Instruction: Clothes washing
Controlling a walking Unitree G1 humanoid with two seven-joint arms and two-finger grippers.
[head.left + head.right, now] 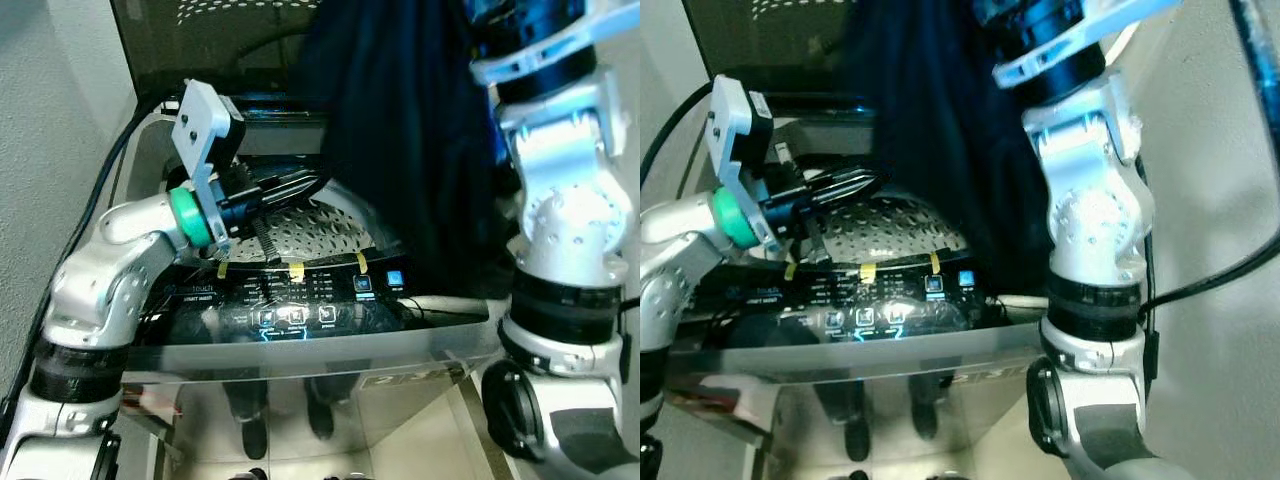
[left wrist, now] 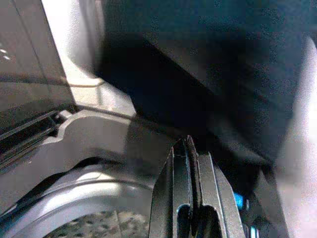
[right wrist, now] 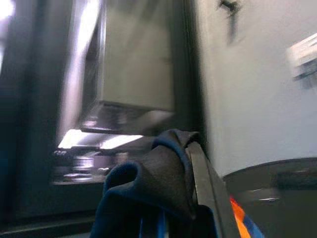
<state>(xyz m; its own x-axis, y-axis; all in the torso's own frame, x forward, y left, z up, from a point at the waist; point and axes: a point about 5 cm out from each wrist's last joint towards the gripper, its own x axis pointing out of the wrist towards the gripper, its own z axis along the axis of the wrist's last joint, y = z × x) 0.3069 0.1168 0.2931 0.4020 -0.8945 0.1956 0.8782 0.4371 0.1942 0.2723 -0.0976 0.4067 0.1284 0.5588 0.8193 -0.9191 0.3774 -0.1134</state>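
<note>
I am loading the washer [image 1: 140,150]: its lid is standing open and the drum [image 1: 315,232] is showing bare perforated metal, with no cloth lying in what I can see of it. The right gripper [image 3: 190,148] is holding a dark garment [image 1: 410,130] high; in its wrist view the fingers are pinched tight on a bunched fold of dark blue cloth. From the head camera the garment is hanging as a long dark sheet, running from 12 o'clock down to about 4 o'clock of the drum opening and draping across the far right part of the rim. I cannot tell whether its lower hem is inside the drum or resting on the rim.

The left gripper [image 1: 290,188] is reaching over the control panel [image 1: 300,300] toward the drum's 9 o'clock side, tips pointing at the hanging cloth and just short of it. Its fingers are pressed together with nothing between them.

I judge the garment is being lowered in and the load is only beginning. The next move calls for bringing the right gripper down and toward the drum's centre so the cloth is falling inside, with the left one nudging the drape off the rim.
</note>
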